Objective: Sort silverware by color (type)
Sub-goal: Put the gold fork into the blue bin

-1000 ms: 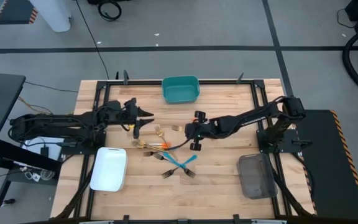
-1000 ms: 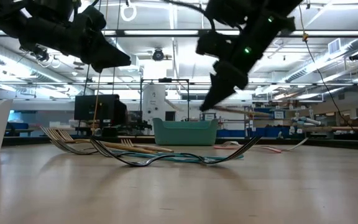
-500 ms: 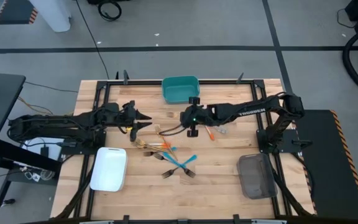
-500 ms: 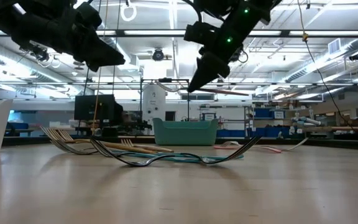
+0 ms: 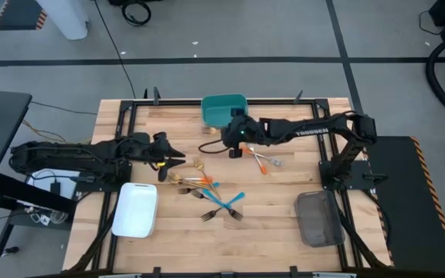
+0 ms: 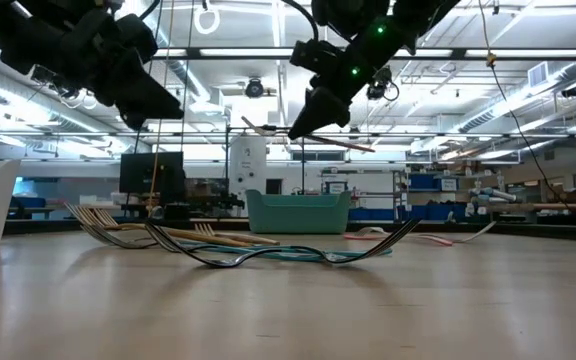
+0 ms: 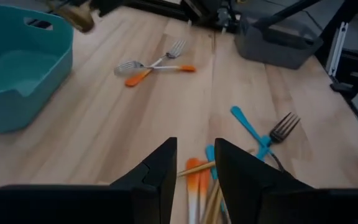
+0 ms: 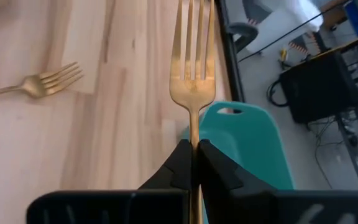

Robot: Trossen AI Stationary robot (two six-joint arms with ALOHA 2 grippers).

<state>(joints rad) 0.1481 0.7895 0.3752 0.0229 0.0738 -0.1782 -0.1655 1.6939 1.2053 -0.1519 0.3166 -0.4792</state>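
Note:
My right gripper (image 5: 233, 145) hangs over the far middle of the table, just near of the teal tray (image 5: 224, 110). It is shut on a gold fork (image 8: 193, 81), which also shows in the low view as the fork (image 6: 348, 143). My left gripper (image 5: 178, 157) is open and empty, hovering left of the pile of gold and orange-handled silverware (image 5: 194, 181), which lies flat on the table. Two blue forks (image 5: 224, 205) lie nearer to me. Two orange-handled pieces (image 5: 261, 160) lie crossed on the wood to the right. My right gripper pinches the gold fork between its two fingers (image 8: 180, 163) by the top of the handle (image 8: 194, 134), just behind the head. The tines point forward past the fingertips. The fork is lifted clear of the table, nearly level, slightly tilted in the low view.
A white tray (image 5: 135, 210) sits at the near left and a grey tray (image 5: 317, 218) at the near right. The loose gold forks lie in the pile. Bare wood shows between the pile and the teal tray.
My right gripper has carried the gold fork up and away from the pile, toward the far edge and the teal tray, and has stayed shut. Its move uncovered the two orange-handled pieces. My left gripper has drifted slightly toward the near edge.

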